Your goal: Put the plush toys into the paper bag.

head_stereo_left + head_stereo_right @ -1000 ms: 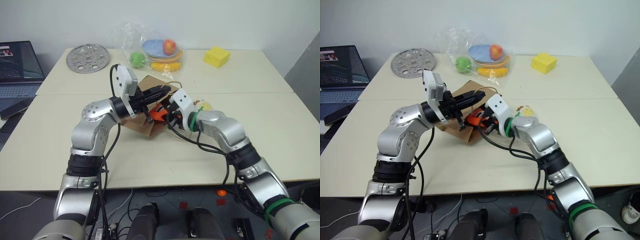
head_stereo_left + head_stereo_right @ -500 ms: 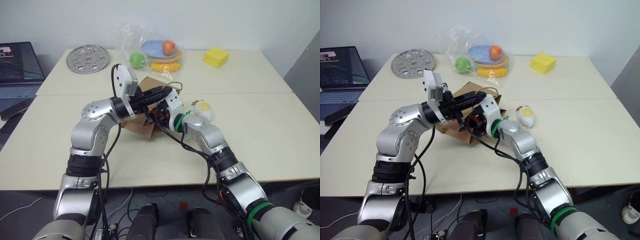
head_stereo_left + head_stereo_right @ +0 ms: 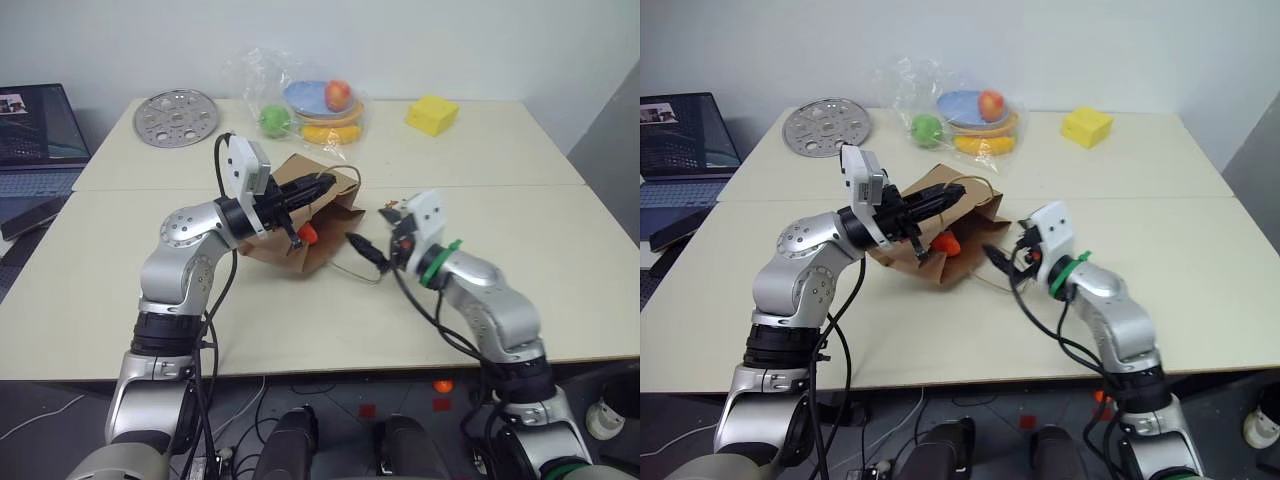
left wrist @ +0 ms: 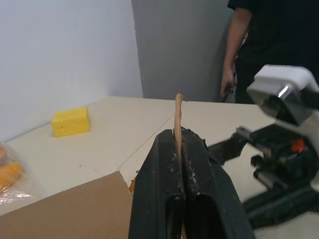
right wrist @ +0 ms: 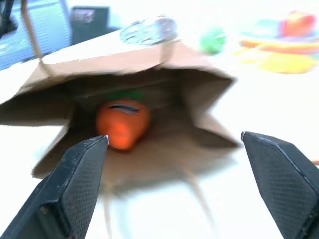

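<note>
The brown paper bag (image 3: 325, 212) lies on its side mid-table, its mouth facing my right arm. My left gripper (image 3: 320, 184) is shut on the upper handle of the bag (image 4: 178, 117) and holds the mouth up. The orange carrot plush toy (image 3: 308, 233) lies inside the bag (image 5: 164, 74), and its cartoon face (image 5: 122, 124) looks out. My right gripper (image 3: 365, 250) hovers just outside the mouth, to the right of it. Its fingers (image 5: 75, 189) are spread open with nothing between them. The right gripper (image 4: 279, 144) is level with the bag's edge.
At the back of the table sit a clear plastic bag of fruit and plates (image 3: 310, 105), a yellow block (image 3: 432, 113) and a perforated metal disc (image 3: 176, 117). A laptop (image 3: 35, 130) stands at far left. A person (image 4: 259, 45) stands beyond the table.
My right gripper carried the carrot into the bag, opened, and pulled back out to the right. The carrot stays inside. The left gripper kept its hold without moving.
</note>
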Action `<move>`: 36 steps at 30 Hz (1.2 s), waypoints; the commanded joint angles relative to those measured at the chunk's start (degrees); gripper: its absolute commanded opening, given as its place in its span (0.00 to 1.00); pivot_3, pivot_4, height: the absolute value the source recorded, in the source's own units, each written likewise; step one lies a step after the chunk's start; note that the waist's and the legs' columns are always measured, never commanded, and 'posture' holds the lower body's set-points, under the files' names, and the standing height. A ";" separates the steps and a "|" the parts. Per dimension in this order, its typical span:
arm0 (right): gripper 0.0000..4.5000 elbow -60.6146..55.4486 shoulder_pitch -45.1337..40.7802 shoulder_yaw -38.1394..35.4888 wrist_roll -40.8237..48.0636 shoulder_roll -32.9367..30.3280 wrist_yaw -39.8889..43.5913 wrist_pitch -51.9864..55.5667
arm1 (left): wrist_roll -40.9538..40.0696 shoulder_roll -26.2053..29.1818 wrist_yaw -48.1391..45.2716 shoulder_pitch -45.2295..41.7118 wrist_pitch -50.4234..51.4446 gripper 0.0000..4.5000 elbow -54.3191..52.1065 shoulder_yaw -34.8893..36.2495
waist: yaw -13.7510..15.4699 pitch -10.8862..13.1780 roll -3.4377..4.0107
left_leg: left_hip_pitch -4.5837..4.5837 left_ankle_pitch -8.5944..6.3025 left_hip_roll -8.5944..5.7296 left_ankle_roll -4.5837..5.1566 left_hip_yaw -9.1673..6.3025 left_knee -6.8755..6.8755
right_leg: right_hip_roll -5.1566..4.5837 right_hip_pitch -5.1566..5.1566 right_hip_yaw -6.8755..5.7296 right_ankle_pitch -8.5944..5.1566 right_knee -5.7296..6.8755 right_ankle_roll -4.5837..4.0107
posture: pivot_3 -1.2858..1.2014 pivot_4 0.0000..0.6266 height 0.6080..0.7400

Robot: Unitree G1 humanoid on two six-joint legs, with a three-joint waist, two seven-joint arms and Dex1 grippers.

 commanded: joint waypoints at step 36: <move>0.01 29.51 -5.60 -3.36 -10.30 -0.09 -7.48 -13.51 | 0.20 2.61 -0.46 -0.97 -0.62 0.00 -1.67 0.58 | -0.17 0.00 0.00 | 0.08 0.02 0.04 0.02 0.10 -0.10 | 0.29 0.04 0.02 0.09 -0.01 0.03 | 0.52 0.24 1.00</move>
